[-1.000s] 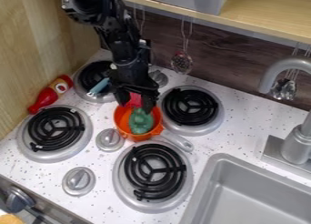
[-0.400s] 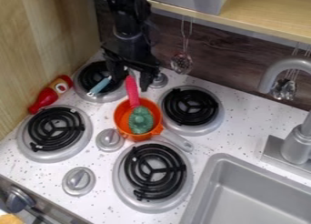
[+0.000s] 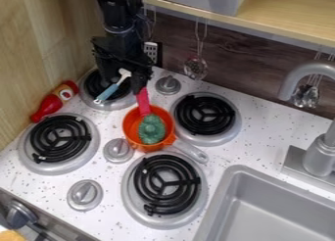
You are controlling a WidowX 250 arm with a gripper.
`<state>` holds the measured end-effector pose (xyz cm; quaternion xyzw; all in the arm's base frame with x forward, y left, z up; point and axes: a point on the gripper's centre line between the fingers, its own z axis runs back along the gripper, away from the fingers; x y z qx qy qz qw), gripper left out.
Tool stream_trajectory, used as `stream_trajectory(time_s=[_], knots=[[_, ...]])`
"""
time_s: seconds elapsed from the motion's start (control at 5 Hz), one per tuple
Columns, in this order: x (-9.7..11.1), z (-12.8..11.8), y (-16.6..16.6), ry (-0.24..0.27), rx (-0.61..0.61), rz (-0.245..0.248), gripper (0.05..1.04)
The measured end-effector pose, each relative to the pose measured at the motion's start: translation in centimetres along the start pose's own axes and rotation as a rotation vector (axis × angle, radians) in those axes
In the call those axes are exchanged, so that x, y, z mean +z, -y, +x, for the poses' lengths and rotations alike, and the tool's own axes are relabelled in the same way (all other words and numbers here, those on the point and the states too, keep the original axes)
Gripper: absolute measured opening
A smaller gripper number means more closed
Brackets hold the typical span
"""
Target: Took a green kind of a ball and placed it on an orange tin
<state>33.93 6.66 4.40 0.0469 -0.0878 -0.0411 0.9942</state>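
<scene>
"Gripper (image 3: 122, 82), one, black: moved off the pot (image 3: 130, 135), toward the view's upper left, now above the back-left burner (image 3: 101, 101). I log its jaws as apart, clamped on nothing."

"Ball?"

"Ball (image 3: 152, 129), one, green, lumpy: inside the orange pot, same place as in the earlier frames. Pot, likewise unmoved, stands on the counter (image 3: 222, 183) among the burners. I take it for the task's tin."

"Pink handle (image 3: 142, 102)?"

"One, pink: rising from the pot's back edge, beside the ball. Earlier, the gripper covers most of it; now its length shows. I can't tell whether its top touches a fingertip."

"Blue tool (image 3: 108, 92)?"

"One, pale head, on the back-left burner, seen between the fingers; no grip on it that I can make out."

"Status?"

"Placing: complete, in my judgement. Remaining: lift the arm (image 3: 120, 19) clear, slowly. Risk: a finger catches the pink handle and tips the pot."
</scene>
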Motion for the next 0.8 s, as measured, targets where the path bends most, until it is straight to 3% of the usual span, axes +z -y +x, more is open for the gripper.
stream_trajectory(time_s=[0.4, 0.8], knots=[[0.5, -4.4, 5.4, -0.110, 0.127, -0.052, 0.999], [0.4, -4.9, 9.9, -0.098, 0.046, -0.085, 0.999]])
